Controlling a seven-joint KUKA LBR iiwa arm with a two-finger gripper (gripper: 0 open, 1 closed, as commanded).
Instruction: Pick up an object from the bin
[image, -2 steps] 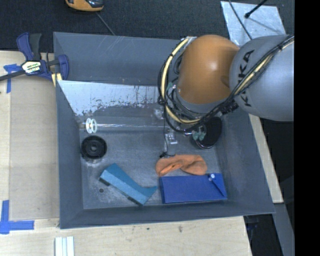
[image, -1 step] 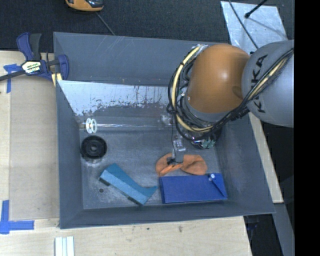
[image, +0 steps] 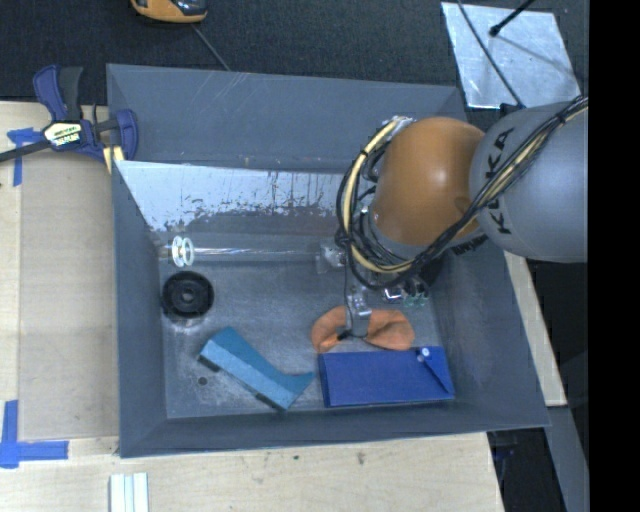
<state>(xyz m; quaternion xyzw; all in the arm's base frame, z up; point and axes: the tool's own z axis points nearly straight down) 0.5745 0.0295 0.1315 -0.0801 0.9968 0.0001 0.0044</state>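
The end effector is low in the grey bin. It sits on the middle of a soft, lumpy orange thing. The orange thing lies just above the dark blue flat box in the view, close to its top edge, and it sticks out on both sides of the end effector. It is too hard to tell if the end effector is spread or pinching. A light blue sponge lies just left of the box. A black round cap sits farther left of the box.
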